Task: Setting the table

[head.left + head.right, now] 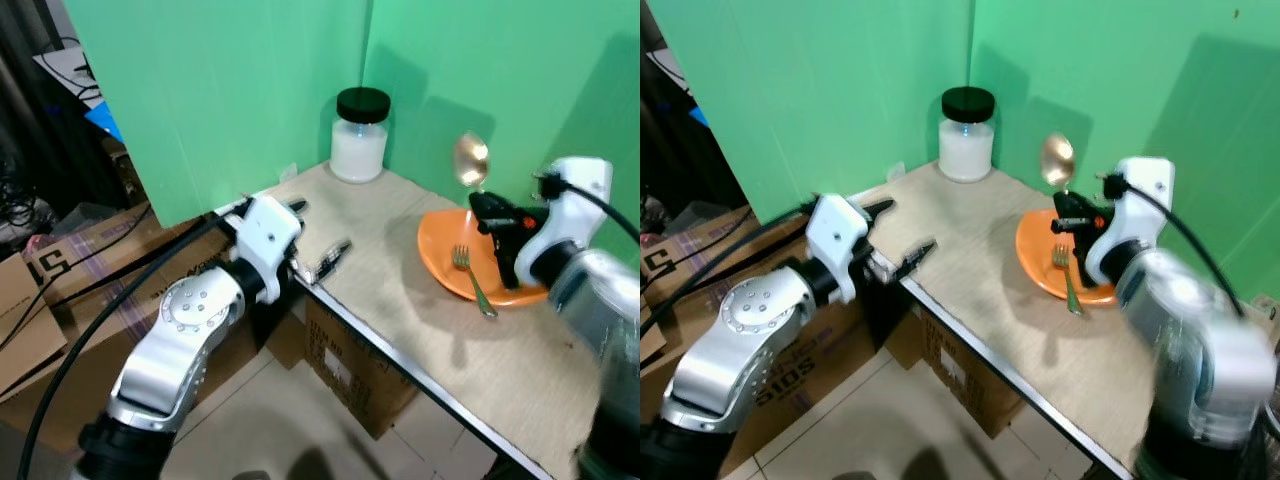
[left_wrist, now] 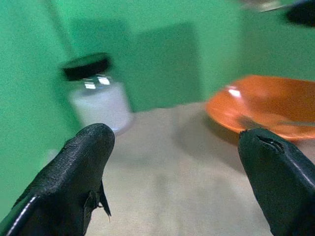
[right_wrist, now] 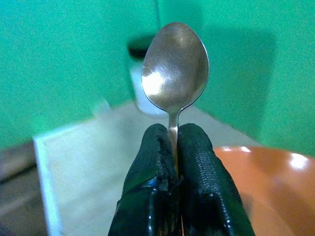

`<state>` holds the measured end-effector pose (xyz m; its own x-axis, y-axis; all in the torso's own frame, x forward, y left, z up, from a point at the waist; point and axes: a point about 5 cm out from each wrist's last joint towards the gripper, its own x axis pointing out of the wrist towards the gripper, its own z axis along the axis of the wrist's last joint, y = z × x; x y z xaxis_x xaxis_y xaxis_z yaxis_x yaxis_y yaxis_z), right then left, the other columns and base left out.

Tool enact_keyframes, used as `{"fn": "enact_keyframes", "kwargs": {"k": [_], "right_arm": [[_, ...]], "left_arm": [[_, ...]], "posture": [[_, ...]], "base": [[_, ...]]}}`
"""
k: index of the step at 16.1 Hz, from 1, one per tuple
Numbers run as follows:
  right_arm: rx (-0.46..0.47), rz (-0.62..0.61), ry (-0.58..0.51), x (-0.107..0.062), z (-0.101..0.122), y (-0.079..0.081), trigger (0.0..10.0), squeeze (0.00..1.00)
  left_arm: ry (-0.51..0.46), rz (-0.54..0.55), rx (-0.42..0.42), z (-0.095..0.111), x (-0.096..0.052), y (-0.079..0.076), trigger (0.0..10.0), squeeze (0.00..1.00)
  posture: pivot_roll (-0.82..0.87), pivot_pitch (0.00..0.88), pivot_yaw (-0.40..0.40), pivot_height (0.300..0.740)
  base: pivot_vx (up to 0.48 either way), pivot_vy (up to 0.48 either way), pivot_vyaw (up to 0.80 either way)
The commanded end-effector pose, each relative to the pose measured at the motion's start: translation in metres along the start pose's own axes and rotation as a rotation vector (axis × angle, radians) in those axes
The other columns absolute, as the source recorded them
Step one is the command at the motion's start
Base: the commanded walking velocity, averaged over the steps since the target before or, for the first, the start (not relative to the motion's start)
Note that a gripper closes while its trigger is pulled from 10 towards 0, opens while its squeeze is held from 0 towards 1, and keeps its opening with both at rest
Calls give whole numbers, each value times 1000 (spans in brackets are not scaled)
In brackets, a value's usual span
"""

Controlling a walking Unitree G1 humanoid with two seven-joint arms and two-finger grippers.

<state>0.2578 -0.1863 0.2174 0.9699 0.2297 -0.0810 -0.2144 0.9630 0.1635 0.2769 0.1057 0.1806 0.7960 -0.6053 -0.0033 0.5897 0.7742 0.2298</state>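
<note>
An orange plate [image 1: 440, 250] sits on the wooden table, with a fork [image 1: 472, 279] lying across it. My right gripper [image 1: 487, 212] hovers over the plate's far side, shut on a metal spoon [image 1: 470, 159] whose bowl points up; the spoon [image 3: 175, 69] stands pinched between the black fingers [image 3: 197, 162]. My left gripper [image 1: 312, 238] is in the air, open at the table's left corner, its fingers [image 2: 78, 167] spread and aimed toward the plate [image 2: 261, 105], nothing between them.
A white jar with a black lid [image 1: 360, 135] stands at the table's back corner against the green wall. Cardboard boxes [image 1: 350, 370] sit under and to the left of the table. The table's metal front edge [image 1: 400, 360] runs diagonally.
</note>
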Motion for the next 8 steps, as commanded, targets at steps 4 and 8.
{"fn": "enact_keyframes", "kwargs": {"k": [4, 8], "right_arm": [[11, -18, -160, -28, -13, 29, 10000, 0], [-102, -76, -166, -30, -26, 35, 10000, 0]], "left_arm": [[-18, 173, -49, 1, -15, -6, 10000, 0], [-4, 140, 3, -1, -12, -15, 10000, 0]], "posture": [[7, 0, 12, 740], [12, 0, 2, 740]], "base": [[0, 0, 0], [0, 0, -588]]}}
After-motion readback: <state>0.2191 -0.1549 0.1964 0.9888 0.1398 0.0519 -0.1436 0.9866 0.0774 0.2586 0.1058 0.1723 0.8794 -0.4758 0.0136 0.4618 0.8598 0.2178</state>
